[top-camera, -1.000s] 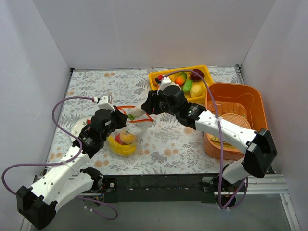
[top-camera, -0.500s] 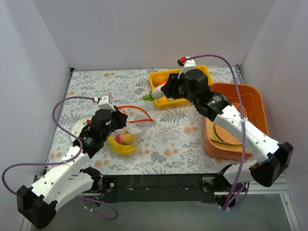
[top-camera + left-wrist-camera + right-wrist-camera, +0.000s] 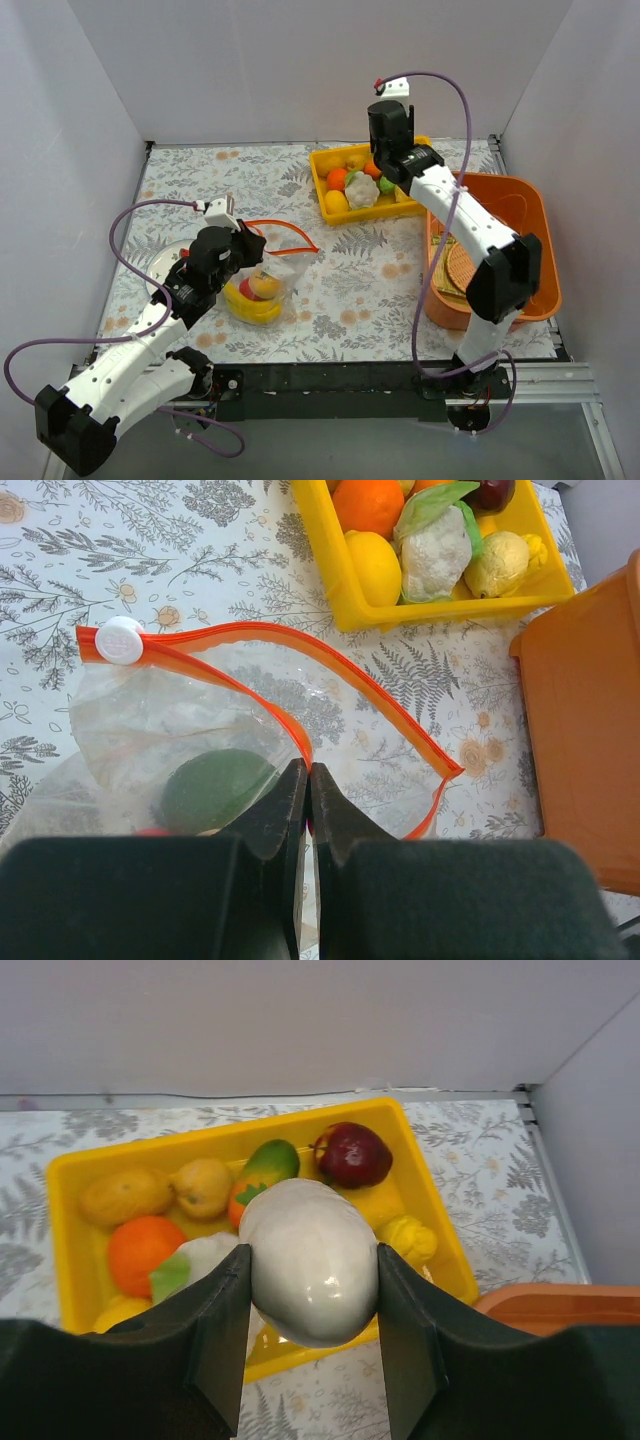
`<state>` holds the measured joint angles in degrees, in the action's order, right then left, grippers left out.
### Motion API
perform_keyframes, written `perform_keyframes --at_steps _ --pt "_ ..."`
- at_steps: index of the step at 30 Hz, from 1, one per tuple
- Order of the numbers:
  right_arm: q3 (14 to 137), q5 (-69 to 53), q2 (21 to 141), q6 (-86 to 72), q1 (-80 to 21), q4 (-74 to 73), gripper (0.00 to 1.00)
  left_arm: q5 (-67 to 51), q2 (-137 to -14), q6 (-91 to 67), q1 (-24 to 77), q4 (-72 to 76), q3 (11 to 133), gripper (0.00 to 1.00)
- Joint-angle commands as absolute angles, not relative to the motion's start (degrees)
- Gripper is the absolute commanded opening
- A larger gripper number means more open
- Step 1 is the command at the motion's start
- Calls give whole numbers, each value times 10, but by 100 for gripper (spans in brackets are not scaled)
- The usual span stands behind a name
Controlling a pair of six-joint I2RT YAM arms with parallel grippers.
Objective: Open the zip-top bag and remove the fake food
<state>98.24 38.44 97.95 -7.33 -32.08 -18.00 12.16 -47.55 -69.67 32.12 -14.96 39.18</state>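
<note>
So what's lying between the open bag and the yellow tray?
Just bare floral tablecloth between the zip-top bag and yellow tray, per the left wrist view.

Printed all over with grey leaves and tan blossoms, this tabletop (image 3: 380, 290). Lying right at the left fingers (image 3: 280, 810): zip-top bag (image 3: 150, 720), mouth gaping away from them. Ahead of and below the right fingers (image 3: 215, 1330): yellow tray (image 3: 68, 1210). Off to the right of the left fingers: orange tub (image 3: 590, 730). Behind them: pale round dish (image 3: 155, 268).
</note>
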Motion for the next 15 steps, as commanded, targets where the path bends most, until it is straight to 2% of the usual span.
perform_keyframes --at_steps 1,7,11,15 --pt "1070 510 1075 30 -312 -130 24 113 -471 -682 323 -140 403 0" --pt "1184 533 1186 93 -308 -130 26 105 -464 -680 323 -134 390 0" --pt "1198 534 1222 111 -308 -130 29 98 -466 -679 323 -129 391 0" --pt "1183 513 1237 102 -307 -130 38 92 -467 -679 323 -127 389 0"
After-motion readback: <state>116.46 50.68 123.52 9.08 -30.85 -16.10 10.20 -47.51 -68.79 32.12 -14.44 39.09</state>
